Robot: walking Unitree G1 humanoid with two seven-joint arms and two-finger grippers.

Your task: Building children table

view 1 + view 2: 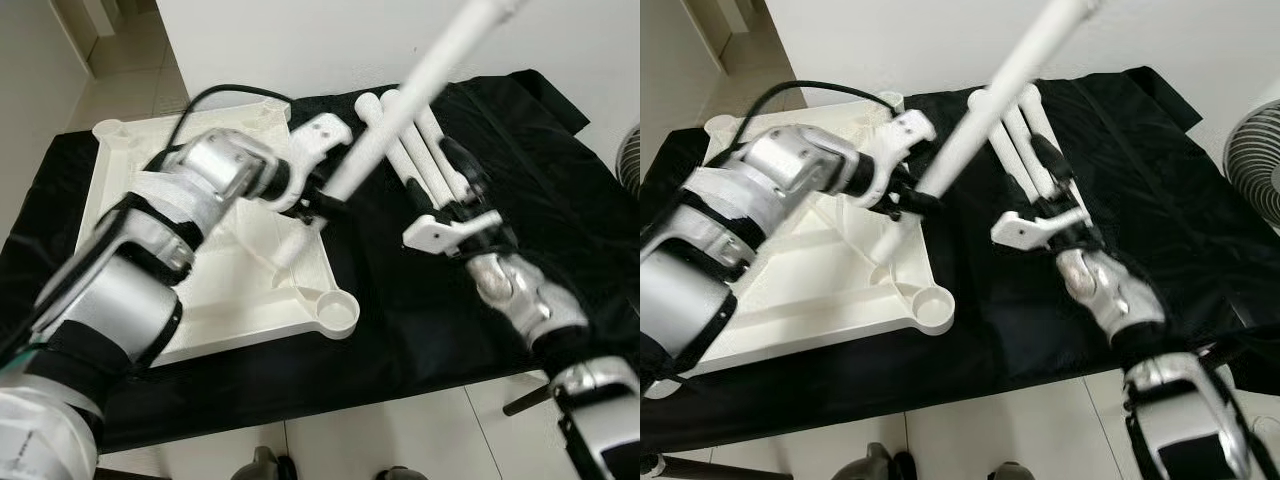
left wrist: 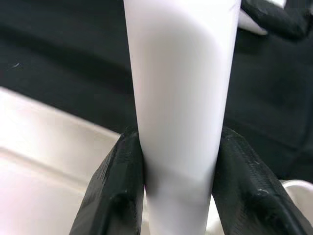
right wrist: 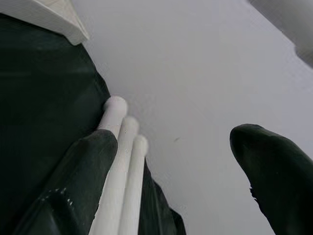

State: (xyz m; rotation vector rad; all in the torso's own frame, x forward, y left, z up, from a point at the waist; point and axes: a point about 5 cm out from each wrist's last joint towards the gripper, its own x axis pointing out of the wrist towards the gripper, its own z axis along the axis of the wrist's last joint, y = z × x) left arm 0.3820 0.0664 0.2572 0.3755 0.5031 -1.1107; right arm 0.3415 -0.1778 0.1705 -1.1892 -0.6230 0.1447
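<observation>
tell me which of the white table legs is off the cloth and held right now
The tilted leg clamped in the left gripper. The other three legs lie side by side on the black cloth.

Smooth white plastic leg (image 2: 178, 112), black cloth (image 1: 430, 300)

A counter (image 1: 420, 330) draped in black cloth (image 1: 560, 200) stands against a white wall. On its left part lies an upturned white tabletop (image 1: 250, 300) with round corner sockets. Three white legs (image 1: 1025, 150) lie side by side further right on the cloth.
</observation>
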